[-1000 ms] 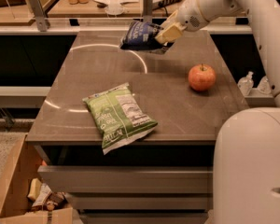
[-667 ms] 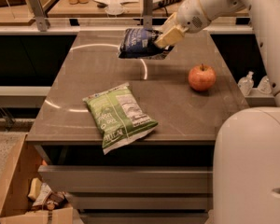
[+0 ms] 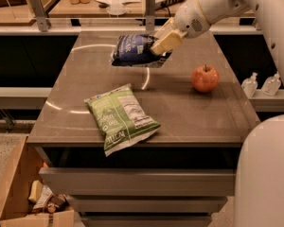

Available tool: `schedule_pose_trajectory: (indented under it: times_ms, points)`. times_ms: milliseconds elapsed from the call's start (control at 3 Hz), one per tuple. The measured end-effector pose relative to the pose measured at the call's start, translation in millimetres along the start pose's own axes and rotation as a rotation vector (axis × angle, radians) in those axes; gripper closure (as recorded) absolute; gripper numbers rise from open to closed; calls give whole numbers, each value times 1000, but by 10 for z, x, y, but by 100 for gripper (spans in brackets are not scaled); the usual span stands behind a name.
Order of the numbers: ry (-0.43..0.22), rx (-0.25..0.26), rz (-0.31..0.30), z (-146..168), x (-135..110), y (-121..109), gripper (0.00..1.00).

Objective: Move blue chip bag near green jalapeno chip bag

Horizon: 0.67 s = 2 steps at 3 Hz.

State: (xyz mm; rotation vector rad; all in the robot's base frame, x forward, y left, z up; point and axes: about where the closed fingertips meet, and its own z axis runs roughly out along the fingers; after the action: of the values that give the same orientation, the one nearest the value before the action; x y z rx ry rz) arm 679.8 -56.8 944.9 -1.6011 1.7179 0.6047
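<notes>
The blue chip bag (image 3: 132, 49) is dark navy with white lettering and hangs in the air above the back middle of the table. My gripper (image 3: 162, 45) is starting to open at the bag's right end, reaching in from the upper right. The green jalapeno chip bag (image 3: 121, 117) lies flat near the table's front edge, below and slightly left of the blue bag, well apart from it.
A red apple (image 3: 205, 78) sits on the right side of the grey table (image 3: 203, 117). Two small bottles (image 3: 261, 84) stand on a ledge at the right. An open cardboard box (image 3: 19, 197) with items is on the floor at the lower left.
My gripper has carried the blue chip bag forward and slightly left, toward the green bag.
</notes>
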Motion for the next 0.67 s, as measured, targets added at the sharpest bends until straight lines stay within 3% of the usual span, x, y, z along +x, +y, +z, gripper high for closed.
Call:
schedule_pose_trajectory:
  times_ms: [667]
  points:
    - [6,-99,66,166,0,376,38]
